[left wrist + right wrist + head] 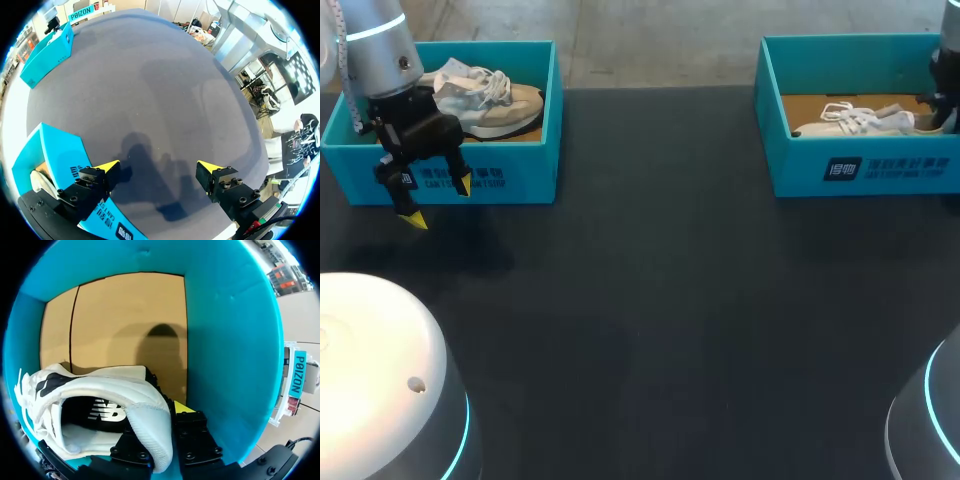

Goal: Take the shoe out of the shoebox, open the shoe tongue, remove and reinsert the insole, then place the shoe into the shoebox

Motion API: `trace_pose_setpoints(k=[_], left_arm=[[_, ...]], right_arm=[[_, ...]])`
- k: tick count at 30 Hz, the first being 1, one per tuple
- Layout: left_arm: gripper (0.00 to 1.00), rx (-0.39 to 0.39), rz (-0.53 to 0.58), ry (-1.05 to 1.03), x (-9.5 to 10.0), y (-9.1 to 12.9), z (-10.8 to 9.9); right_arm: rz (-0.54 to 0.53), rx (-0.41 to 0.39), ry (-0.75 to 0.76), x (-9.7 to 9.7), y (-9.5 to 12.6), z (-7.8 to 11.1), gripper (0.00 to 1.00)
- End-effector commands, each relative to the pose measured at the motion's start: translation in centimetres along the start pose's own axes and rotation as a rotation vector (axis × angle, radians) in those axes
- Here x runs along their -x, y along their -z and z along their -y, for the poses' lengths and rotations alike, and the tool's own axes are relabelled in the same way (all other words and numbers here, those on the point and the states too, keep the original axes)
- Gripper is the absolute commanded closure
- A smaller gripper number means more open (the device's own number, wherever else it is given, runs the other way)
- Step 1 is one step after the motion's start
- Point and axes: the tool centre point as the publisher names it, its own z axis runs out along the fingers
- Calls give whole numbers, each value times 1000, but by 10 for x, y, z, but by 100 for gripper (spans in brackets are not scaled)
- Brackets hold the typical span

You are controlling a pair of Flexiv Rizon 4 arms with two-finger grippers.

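A white shoe [860, 122] lies in the teal shoebox [865, 165] at the table's far right. My right gripper [942, 108] is down inside that box at the heel. In the right wrist view, the gripper [162, 416] is shut on the shoe's padded heel collar [145, 415], one finger inside the shoe [100, 400] and one outside. The shoe rests on the box's brown floor [125, 320]. My left gripper [438, 202] hangs open above the table, just in front of the other box, with nothing between its fingers [107, 167].
A second teal shoebox [510, 170] at the far left holds a beige and grey shoe [485, 95]. In the left wrist view this box's front wall [55, 155] sits beside one finger. Dark tabletop [670, 300] spreads between the boxes and toward the front.
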Motion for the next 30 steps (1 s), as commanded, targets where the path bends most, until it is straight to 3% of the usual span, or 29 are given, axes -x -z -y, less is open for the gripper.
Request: trace_pose_setpoints(k=[1, 2, 4, 6, 20, 30], left_arm=[[0, 2, -1, 0, 0, 1, 0], [0, 2, -1, 0, 0, 1, 0], [0, 2, -1, 0, 0, 1, 0], [0, 2, -1, 0, 0, 1, 0], [0, 2, -1, 0, 0, 1, 0], [0, 2, -1, 0, 0, 1, 0]], right_arm=[[-4, -8, 0, 0, -4, -4, 100], [-4, -8, 0, 0, -4, -4, 100], [-6, -8, -1, 0, -3, -4, 70], [-7, -6, -2, 0, -2, -3, 60], [4, 29, -10, 2, 17, 1, 59], [6, 28, -7, -1, 17, 3, 57]])
